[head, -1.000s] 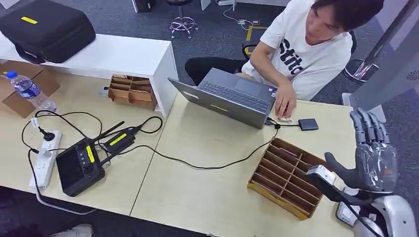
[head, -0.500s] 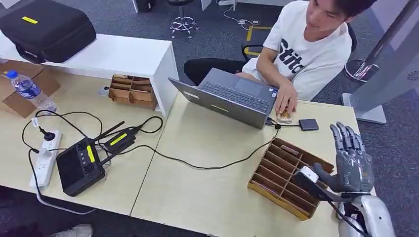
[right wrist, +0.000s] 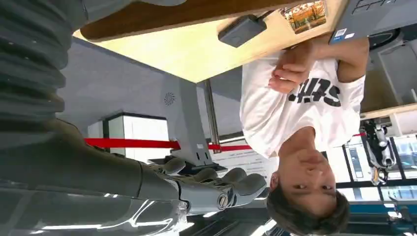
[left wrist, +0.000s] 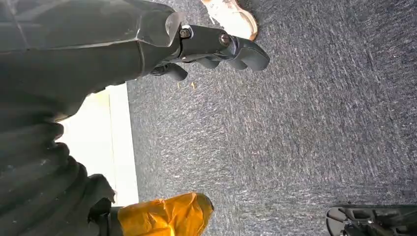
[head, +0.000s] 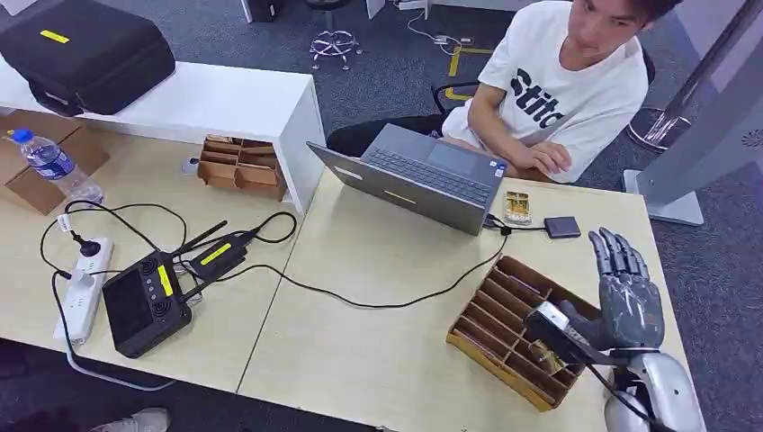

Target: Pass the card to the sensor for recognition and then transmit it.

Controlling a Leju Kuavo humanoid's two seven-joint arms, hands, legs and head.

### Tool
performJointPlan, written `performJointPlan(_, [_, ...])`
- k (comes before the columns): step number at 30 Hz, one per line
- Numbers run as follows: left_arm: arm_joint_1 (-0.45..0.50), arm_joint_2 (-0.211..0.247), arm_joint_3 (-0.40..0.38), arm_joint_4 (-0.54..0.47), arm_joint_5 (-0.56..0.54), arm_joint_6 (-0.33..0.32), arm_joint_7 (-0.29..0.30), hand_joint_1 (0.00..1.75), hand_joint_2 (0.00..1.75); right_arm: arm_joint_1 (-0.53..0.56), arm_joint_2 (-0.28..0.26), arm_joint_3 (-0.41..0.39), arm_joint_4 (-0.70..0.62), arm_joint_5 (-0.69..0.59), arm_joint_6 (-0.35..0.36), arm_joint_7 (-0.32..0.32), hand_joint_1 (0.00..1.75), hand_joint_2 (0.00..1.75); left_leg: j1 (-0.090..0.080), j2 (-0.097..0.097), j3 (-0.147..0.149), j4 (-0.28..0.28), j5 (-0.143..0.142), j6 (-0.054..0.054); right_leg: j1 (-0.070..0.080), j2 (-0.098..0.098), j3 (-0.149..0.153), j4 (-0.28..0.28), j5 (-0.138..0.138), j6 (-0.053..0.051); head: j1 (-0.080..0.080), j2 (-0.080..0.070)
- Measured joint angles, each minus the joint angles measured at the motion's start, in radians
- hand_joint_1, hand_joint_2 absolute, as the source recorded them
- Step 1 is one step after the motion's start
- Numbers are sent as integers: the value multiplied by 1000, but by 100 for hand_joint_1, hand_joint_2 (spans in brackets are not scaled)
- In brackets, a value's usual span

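The right hand (head: 623,292) hovers empty, fingers spread, over the slotted tray (head: 504,328), likely having just let a card drop into it. The card (head: 516,207) lies far on the table (head: 378,342), just left of the sensor (head: 561,227).

The desk (head: 378,270) looks like pale, smooth matt wood laminate. The slotted tray (head: 504,328) is brown wood or cardboard. The laptop (head: 409,180) is matt grey metal. The right hand (head: 625,297) is glossy grey plastic. The floor (left wrist: 305,123) is rough carpet.
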Motion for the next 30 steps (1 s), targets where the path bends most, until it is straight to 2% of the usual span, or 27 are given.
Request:
performJointPlan(14, [0,0,0,0,0,0,0,0,175,-5,1,-1,4,0,-7,8,0,175,0,0,0,0,0,0,0,0,0,0,0,0,0,0])
performJointPlan(21, [0,0,0,0,3,0,0,0,175,-3,1,-31,-68,-34,-37,-11,0,175,0,0,0,0,0,0,0,0,0,0,0,0,0,0])
performJointPlan(30, [0,0,0,0,6,0,0,0,175,24,10,-50,-160,-73,-21,-47,0,175,0,0,0,0,0,0,0,0,0,0,0,0,0,0])
